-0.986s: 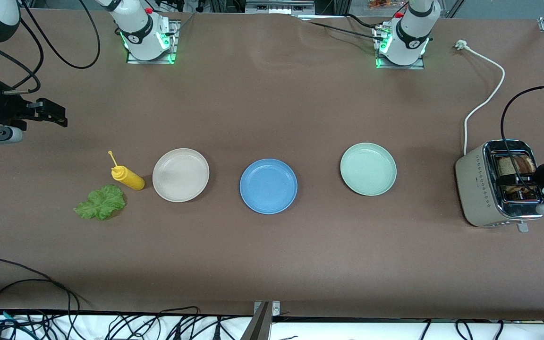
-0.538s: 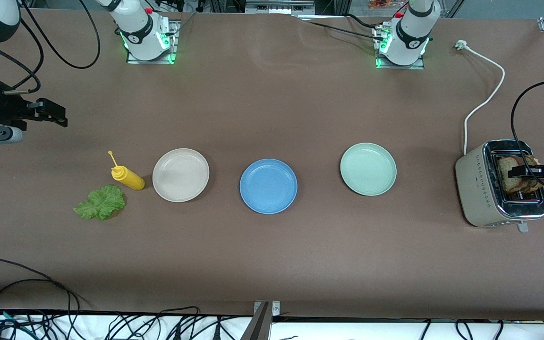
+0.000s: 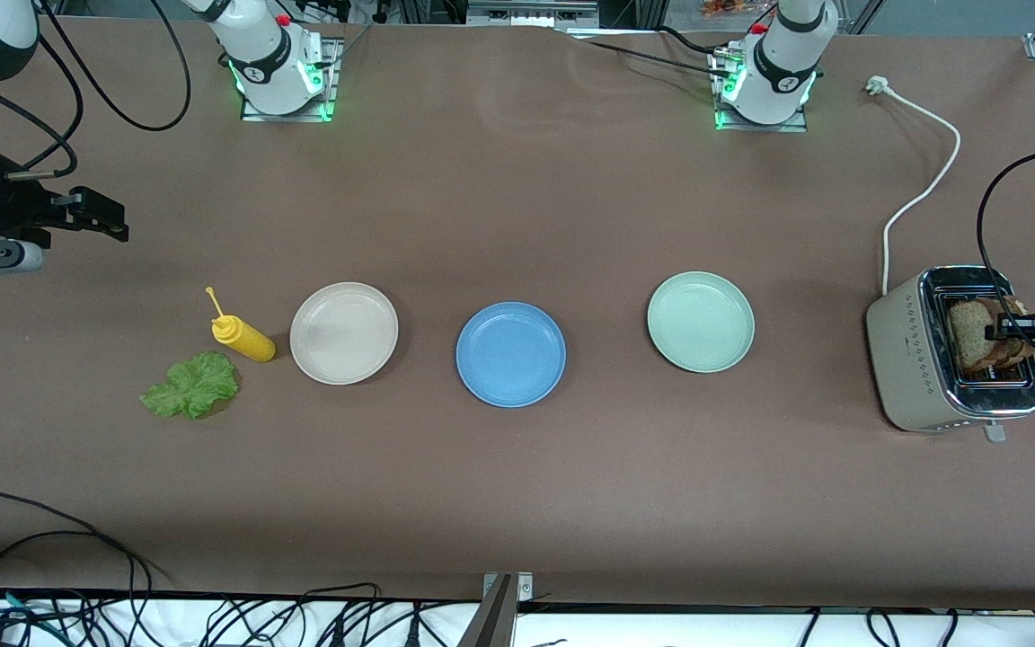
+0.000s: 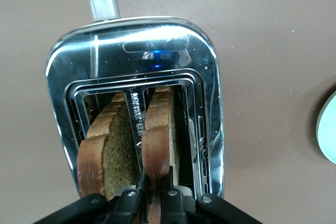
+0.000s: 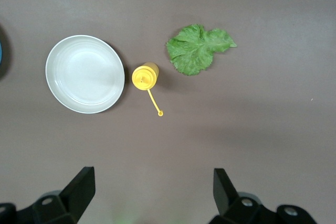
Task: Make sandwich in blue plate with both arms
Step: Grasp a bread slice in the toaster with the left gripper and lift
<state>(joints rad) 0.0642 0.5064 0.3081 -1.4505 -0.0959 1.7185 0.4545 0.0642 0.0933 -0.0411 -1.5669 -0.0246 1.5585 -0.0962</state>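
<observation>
Two brown bread slices [image 3: 971, 334] stand in the slots of a silver toaster [image 3: 908, 359] at the left arm's end of the table. My left gripper [image 3: 1007, 328] is over the toaster, shut on the top crust of one bread slice [image 4: 157, 140]; the other slice [image 4: 102, 150] stands beside it in its slot. The blue plate [image 3: 510, 353] lies empty mid-table. The green lettuce leaf [image 3: 191, 385] lies at the right arm's end. My right gripper [image 3: 100, 220] is open and empty, up above the table near that end; its wrist view shows the leaf [image 5: 197, 48] below my right gripper [image 5: 155, 187].
A beige plate [image 3: 344, 332] and a yellow sauce bottle [image 3: 243, 337] lie between the lettuce and the blue plate. A pale green plate [image 3: 700, 322] lies between the blue plate and the toaster. The toaster's white cord [image 3: 922, 193] runs toward the arm bases.
My left gripper has closed on a bread slice in the toaster. The right arm has not moved.
</observation>
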